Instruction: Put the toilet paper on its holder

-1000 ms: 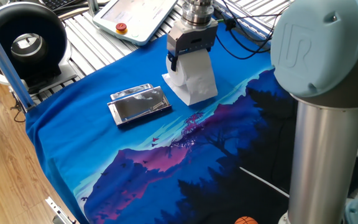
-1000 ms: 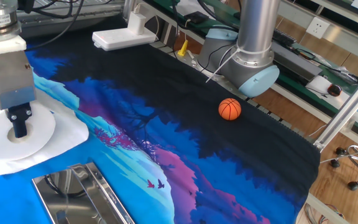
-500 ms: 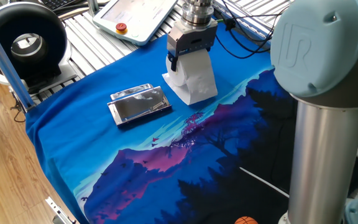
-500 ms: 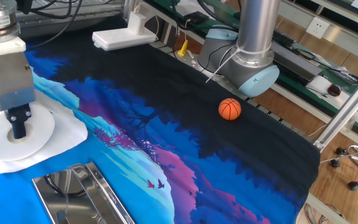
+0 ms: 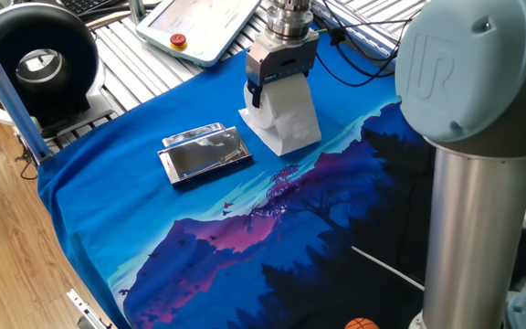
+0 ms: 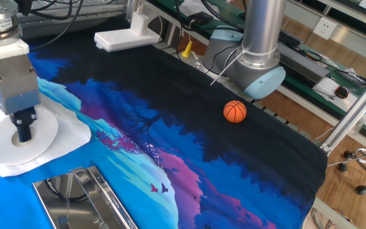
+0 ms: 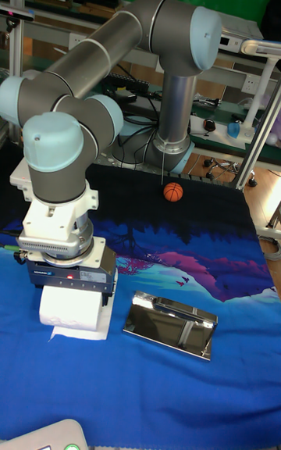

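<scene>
While the roll is lying on its side on the blue cloth that is covering the tabletop, the gripper is sitting directly on top of it. One dark finger is reaching down over the end face of the roll to its hollow core, as the other fixed view is showing. I cannot tell where the second finger is, so I cannot tell if the fingers are spread or pinching the roll wall. A loose sheet is lying flat on the cloth around the base of the roll.

From one fixed view, the roll is showing below the grey gripper body, with the sheet spreading toward the front. The holder is lying flat on the cloth near the roll, not touching it, with its shiny face looking up. In the tall fixed view the holder is lying just beside the roll, with a gap of blue cloth between them.

An orange ball is resting far from both, on the dark part of the cloth near the arm base. A white pendant with a red button is lying beyond the cloth edge.
</scene>
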`<state>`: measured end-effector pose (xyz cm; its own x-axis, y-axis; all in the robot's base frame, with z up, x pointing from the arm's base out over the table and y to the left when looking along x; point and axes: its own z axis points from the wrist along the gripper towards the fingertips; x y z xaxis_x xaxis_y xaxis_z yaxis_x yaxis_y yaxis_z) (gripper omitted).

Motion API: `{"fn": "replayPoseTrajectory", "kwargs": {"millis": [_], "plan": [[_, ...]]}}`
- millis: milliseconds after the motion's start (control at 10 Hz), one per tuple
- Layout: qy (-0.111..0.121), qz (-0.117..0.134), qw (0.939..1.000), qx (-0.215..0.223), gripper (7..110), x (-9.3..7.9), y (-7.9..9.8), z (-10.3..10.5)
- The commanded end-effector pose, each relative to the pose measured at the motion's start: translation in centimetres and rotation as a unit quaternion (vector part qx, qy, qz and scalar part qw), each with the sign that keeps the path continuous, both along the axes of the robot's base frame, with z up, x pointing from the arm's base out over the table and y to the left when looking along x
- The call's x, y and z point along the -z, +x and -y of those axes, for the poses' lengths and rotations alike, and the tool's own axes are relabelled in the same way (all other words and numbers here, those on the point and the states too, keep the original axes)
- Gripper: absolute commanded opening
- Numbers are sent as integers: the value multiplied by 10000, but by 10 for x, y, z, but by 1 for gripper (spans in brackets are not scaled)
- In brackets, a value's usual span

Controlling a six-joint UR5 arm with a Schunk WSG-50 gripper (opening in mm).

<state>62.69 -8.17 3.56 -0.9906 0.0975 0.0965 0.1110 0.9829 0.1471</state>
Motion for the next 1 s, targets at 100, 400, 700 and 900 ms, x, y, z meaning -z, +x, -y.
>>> {"fn": "replayPoseTrajectory", "kwargs": {"millis": [100,400,700,900], "plan": [[-74,-91,9999,35,66,-5,-3,3],[-120,-212,9997,18,66,-8,-3,-1],[22,-256,9996,-107,88,-10,-3,-10],[-133,-288,9992,-222,88,-6,-4,-3]]}}
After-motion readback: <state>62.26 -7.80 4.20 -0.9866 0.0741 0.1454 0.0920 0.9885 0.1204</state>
